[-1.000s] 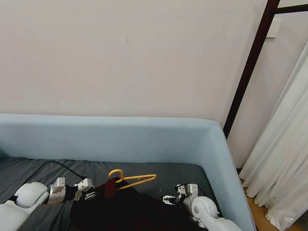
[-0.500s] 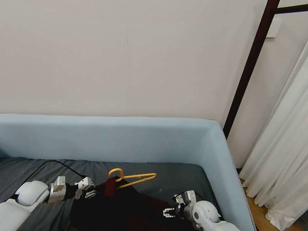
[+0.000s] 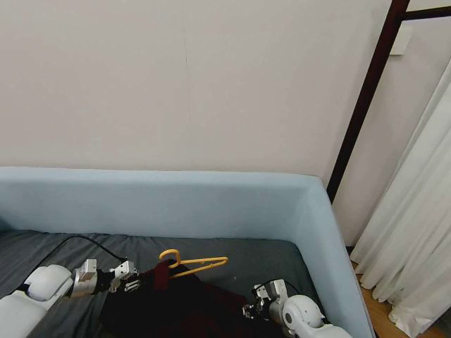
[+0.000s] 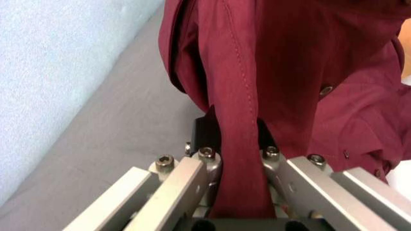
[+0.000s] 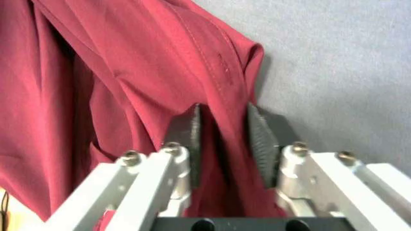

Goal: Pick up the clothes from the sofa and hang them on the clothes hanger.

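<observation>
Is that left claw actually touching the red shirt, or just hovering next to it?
Touching. The left wrist view shows the left gripper closed on a fold of the red shirt, with the cloth pinched between its fingers.

White curtain (image 3: 416, 232); pale wall (image 3: 176, 84)

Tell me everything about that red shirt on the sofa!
The dark red button-up shirt is thin woven cloth with small dark buttons and stitched seams. It lies crumpled on the grey sofa seat, a yellow hanger at its collar end. The left hand pinches a fold; the right hand is at its other edge.
</observation>
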Controlling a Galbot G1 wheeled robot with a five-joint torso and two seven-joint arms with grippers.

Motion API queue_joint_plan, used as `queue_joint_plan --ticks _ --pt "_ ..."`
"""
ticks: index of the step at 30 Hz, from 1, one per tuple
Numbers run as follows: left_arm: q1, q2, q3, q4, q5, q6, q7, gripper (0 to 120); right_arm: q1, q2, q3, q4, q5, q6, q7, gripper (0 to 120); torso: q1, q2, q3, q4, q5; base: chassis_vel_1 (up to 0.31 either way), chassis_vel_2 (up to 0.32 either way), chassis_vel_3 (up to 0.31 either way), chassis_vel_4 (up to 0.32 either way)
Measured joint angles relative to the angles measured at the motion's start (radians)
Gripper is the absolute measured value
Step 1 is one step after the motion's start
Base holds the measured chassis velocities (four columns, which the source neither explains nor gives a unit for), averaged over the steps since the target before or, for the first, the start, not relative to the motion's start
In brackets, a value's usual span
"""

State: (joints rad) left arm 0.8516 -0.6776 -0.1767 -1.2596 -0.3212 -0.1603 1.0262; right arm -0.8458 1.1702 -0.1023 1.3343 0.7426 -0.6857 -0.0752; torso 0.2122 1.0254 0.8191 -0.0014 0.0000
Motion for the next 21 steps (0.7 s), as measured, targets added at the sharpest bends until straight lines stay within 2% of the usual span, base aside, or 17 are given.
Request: queue_joint_plan --ticks 2,5,7,11,14,15,16,18,21 --pt "-0.001 0.0 0.0 0.001 0.0 -0.001 0.001 2 0.001 0.0 -0.001 -0.001 -0.002 0.007 0.0 20 0.0 0.0 0.0 0.0 0.0 0.0 0.0 0.0 0.0" --pt "-0.004 0.0 0.0 -0.001 -0.006 -0.002 0.007 2 0.002 -0.004 -0.004 -0.007 -0.005 0.068 0.002 4 0.0 0.0 0.0 0.0 0.0 0.0 0.0 0.0 0.0" --pt "-0.004 0.0 0.0 -0.002 -0.01 -0.002 0.009 2 0.002 -0.005 -0.005 -0.007 -0.004 0.081 0.003 1 0.0 0.0 0.0 0.0 0.0 0.0 0.0 0.0 0.0" --pt "-0.008 0.001 0.0 -0.003 -0.029 0.0 0.024 2 0.001 -0.011 0.0 -0.002 0.012 0.14 0.002 0 0.0 0.0 0.0 0.0 0.0 0.0 0.0 0.0 0.0" --pt "-0.019 -0.001 0.001 0.006 -0.068 0.004 0.079 2 0.001 -0.024 0.018 0.01 0.053 0.272 -0.061 0 0.0 0.0 0.0 0.0001 0.0001 0.0 0.0 0.0 0.0" --pt "-0.019 -0.001 0.001 0.006 -0.068 0.004 0.079 2 0.001 -0.024 0.018 0.01 0.053 0.272 -0.061 0 0.0 0.0 0.0 0.0001 0.0001 0.0 0.0 0.0 0.0" --pt "-0.025 -0.004 0.001 0.013 -0.077 0.008 0.109 2 0.003 -0.031 0.024 0.01 0.071 0.349 -0.097 0 0.0 0.0 0.0 0.0 0.0 0.0 0.0 0.0 0.0" --pt "-0.037 -0.009 0.003 0.027 -0.081 0.015 0.15 2 0.006 -0.042 0.037 0.014 0.09 0.431 -0.141 0 0.0 0.0 0.0 0.0 0.0001 0.0 0.0 0.0 0.0" --pt "-0.05 -0.019 0.007 0.05 -0.079 0.019 0.188 2 0.008 -0.063 0.057 0.037 0.103 0.481 -0.175 0 0.0 0.0 0.0 0.0 -0.0001 0.0 0.0 0.0 0.0"
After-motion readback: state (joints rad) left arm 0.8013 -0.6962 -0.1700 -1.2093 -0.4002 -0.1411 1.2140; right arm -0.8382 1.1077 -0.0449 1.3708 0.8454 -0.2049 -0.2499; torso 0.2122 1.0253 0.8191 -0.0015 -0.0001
